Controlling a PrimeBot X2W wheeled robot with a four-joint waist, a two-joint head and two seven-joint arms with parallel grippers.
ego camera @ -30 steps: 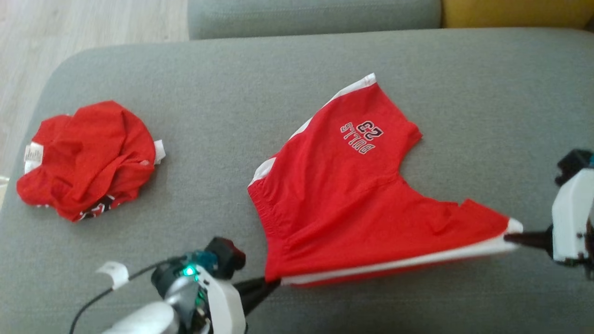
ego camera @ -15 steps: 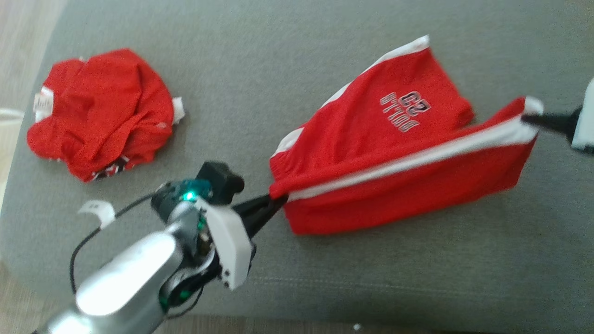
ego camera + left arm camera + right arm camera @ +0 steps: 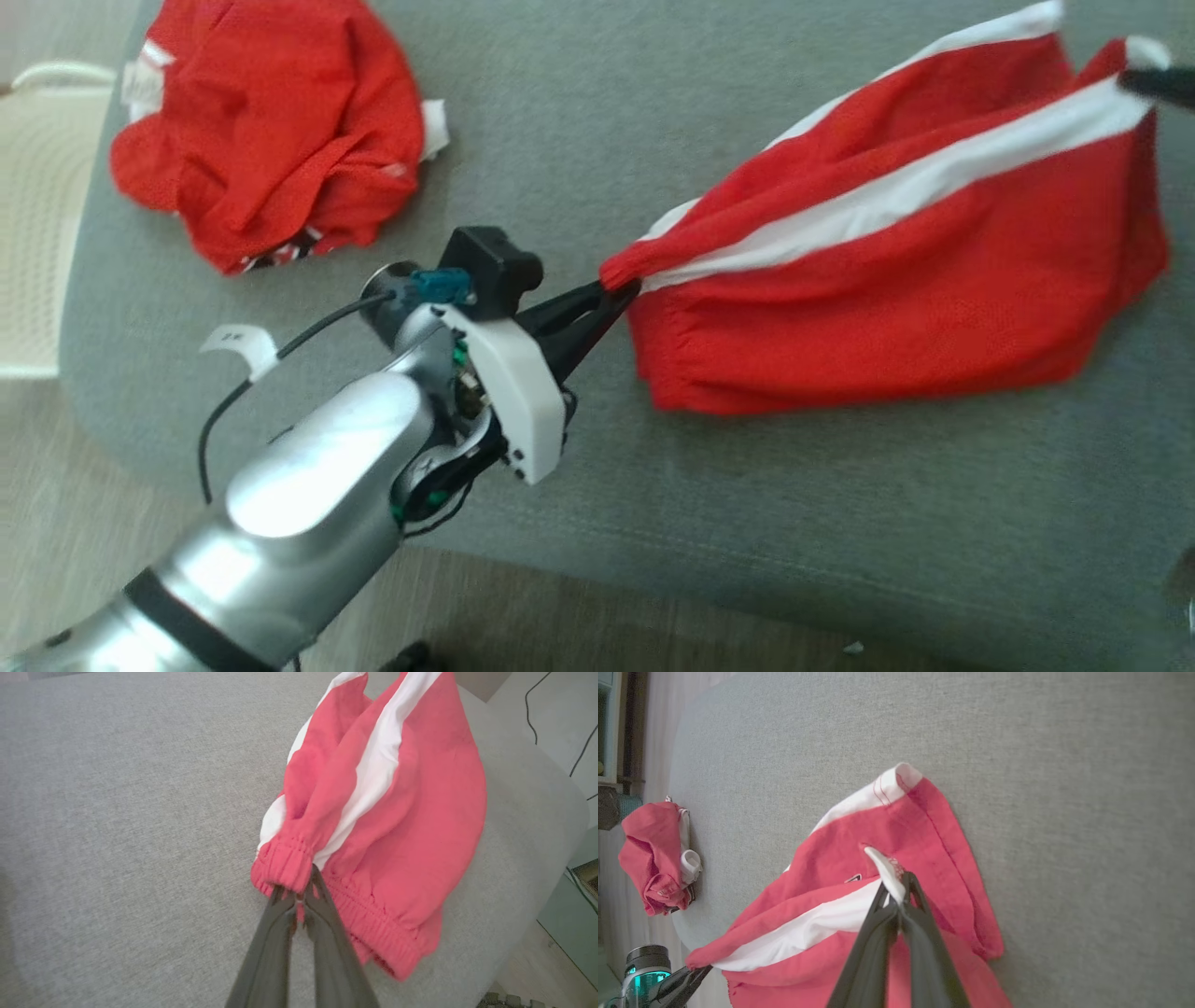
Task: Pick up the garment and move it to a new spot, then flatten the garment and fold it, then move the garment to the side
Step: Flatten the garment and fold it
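a home, seemingly a living room: a broad grey upholstered seat [image 3: 747, 523] with rounded corners and a stitched seam, wood-plank flooring [image 3: 75, 485] around it, a pale woven piece [image 3: 37, 205] beside it, loose cables [image 3: 581, 746] beyond its edge, and clothing: red sports shorts [image 3: 896, 308], a crumpled red garment [image 3: 271, 121].

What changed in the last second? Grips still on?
The left gripper, at the waistband corner, and the right gripper, at the hem corner, lifted the striped edge of the red shorts and carried it away from the robot, over the printed leg, now mostly covered. The head camera shifted. Unchanged: both grips stay shut on the shorts; the crumpled red garment on the grey cushion.
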